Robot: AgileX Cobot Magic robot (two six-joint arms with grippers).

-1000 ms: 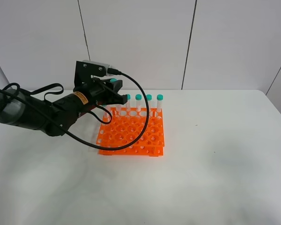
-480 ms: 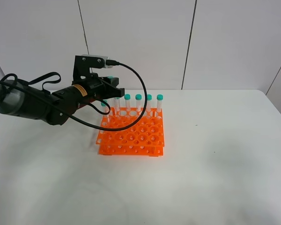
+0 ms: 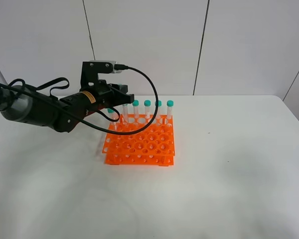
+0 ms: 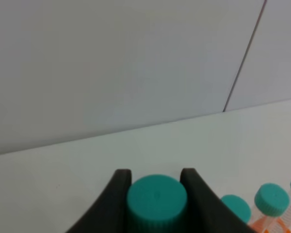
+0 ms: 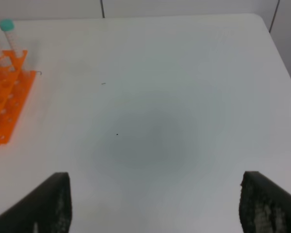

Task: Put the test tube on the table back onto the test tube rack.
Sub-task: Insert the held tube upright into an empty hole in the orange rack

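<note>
The orange test tube rack [image 3: 140, 144] stands on the white table [image 3: 229, 164] left of centre. Several teal-capped tubes [image 3: 158, 110] stand in its back row. My left gripper [image 3: 121, 95] hangs over the rack's back left corner, shut on the teal cap of the test tube [image 4: 156, 201]. Its clear body [image 3: 124, 113] hangs upright below the fingers [image 4: 120, 194] into the back row. Three neighbouring caps [image 4: 271, 200] show beside it. My right gripper [image 5: 155, 194] is open and empty over bare table, right of the rack [image 5: 5, 97]; it does not show in the high view.
A black cable [image 3: 152, 107] loops from the left wrist camera over the rack's back rows. One more capped tube [image 3: 111, 113] stands at the rack's left edge. White wall panels rise behind the table. The table's right half [image 5: 150, 121] holds nothing.
The left arm has shifted slightly, staying over the rack's back left corner. The held tube now hangs upright with its body showing below the fingers.
</note>
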